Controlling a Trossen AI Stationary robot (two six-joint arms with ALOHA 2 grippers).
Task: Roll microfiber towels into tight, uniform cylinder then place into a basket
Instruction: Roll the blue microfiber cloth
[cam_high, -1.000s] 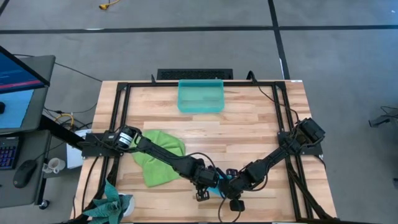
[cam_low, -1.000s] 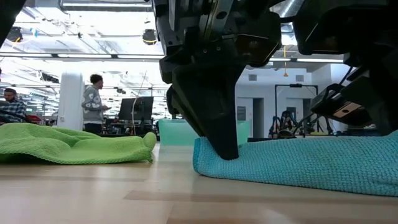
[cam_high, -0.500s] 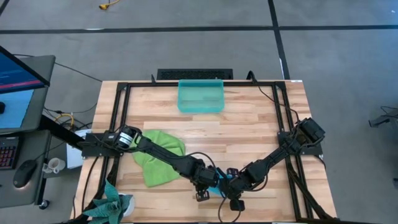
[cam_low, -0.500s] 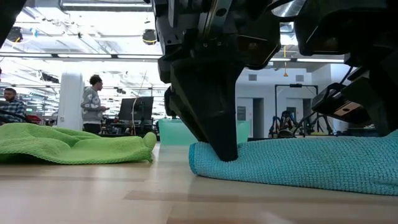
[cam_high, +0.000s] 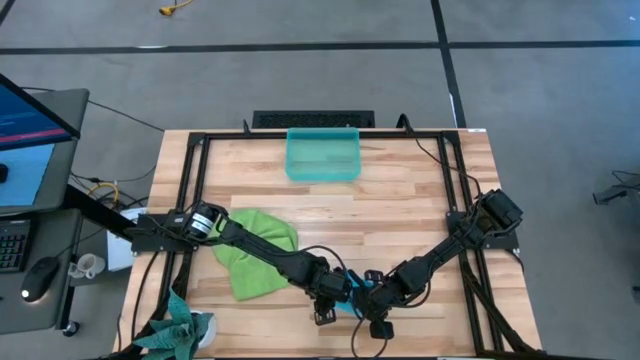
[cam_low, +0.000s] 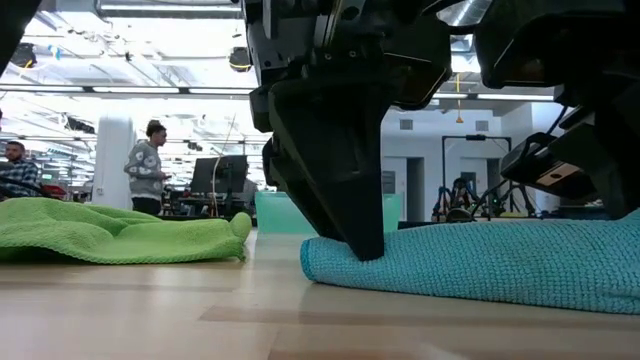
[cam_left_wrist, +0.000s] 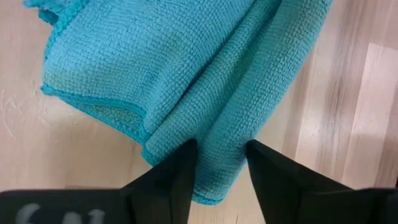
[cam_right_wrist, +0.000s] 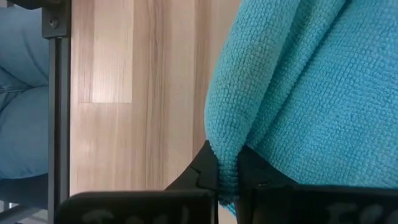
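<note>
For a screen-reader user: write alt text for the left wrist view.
The left gripper has its two dark fingers spread apart over a fold of the blue towel, which lies bunched on the wooden table. A strip of towel shows in the gap between them.

Keyboard (cam_high: 14, 243), mouse (cam_high: 41, 277), mug (cam_high: 88, 266) on side desk (left).

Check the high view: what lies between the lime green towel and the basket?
Nothing: bare wooden tabletop separates the green towel from the basket, seen from above.

blue towel (cam_high: 353, 292) mostly hidden under both arms
</note>
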